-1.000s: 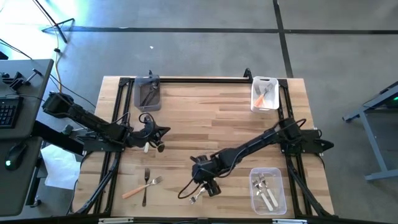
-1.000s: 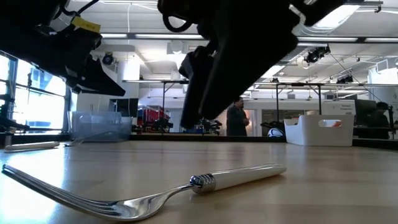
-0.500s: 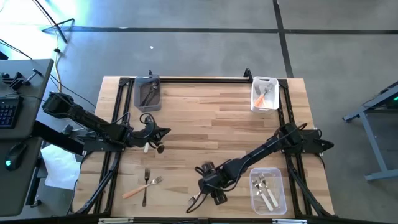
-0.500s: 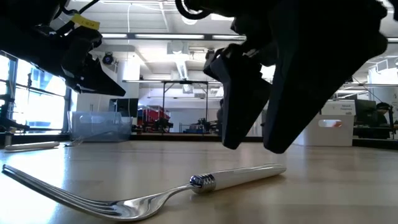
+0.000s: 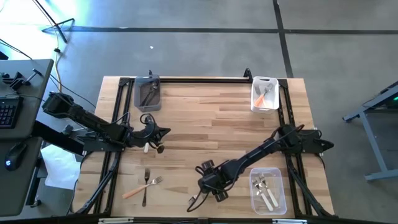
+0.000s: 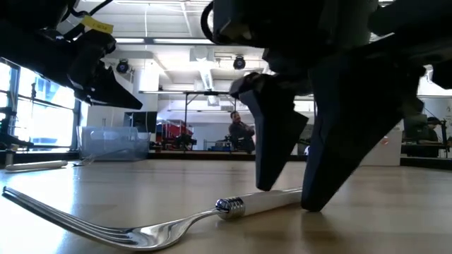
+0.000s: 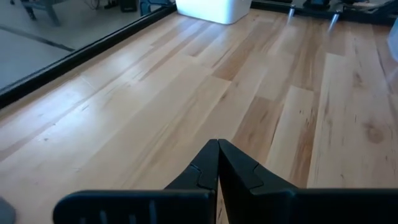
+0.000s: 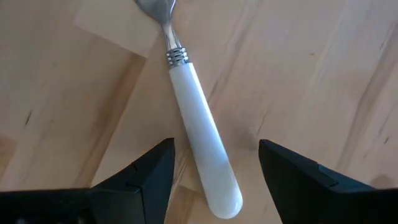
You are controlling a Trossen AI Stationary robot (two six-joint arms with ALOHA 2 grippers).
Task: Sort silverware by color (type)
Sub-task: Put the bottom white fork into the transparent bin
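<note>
white-handled fork [image 8: 202, 149]: flat on table [image 5: 211, 118], 6 o'clock edge. my right gripper [image 8: 214, 171] down over it, fingers apart, one each side of handle. my left gripper [image 7: 217, 163] pressed together, idle at 9 o'clock.

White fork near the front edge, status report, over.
Right claw open, straddling white fork handle, no grip yet. Left claw shut, parked table left. Nothing in the way.

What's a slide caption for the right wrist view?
Open right gripper straddling the white-handled fork lying on the wooden table, fingers either side of the handle, not yet closed.
</note>
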